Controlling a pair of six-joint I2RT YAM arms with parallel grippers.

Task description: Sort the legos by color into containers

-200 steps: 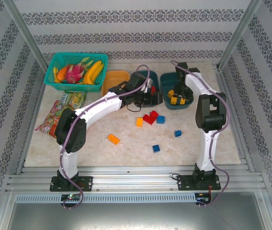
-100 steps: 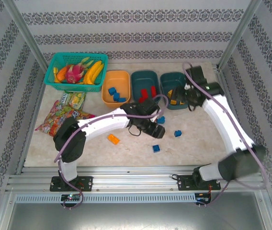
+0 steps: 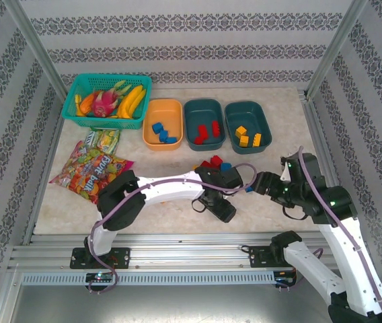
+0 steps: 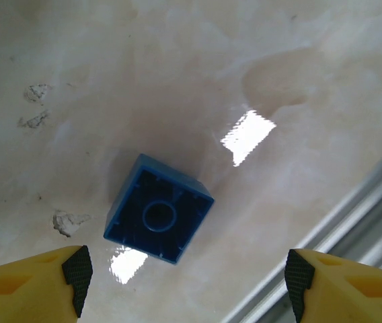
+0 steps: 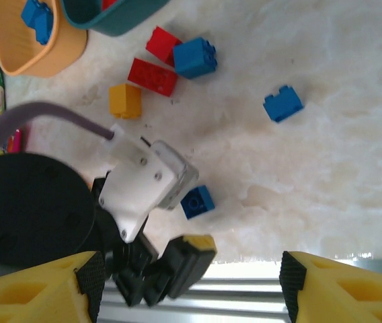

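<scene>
on the counter (image 3: pixel 164 165) the orange bin (image 3: pixel 163 101) holds blue bricks, the middle teal bin (image 3: pixel 202 102) red, the right teal bin (image 3: pixel 246 103) yellow; sorting looks past halfway. the left gripper (image 4: pixel 185 276) hangs spread over a loose blue brick (image 4: pixel 159 217) near the front edge. the right gripper (image 5: pixel 187 276) is spread, empty. six more lie unsorted: a red, blue and yellow cluster (image 5: pixel 153 77), a lone blue brick (image 5: pixel 283 104) and an orange one.

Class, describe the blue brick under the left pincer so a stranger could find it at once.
Go to the table's near edge by the metal rail, where the left pincer hangs open. The blue brick lies just below it, apart from the cluster of bricks, hollow underside facing up.
</scene>
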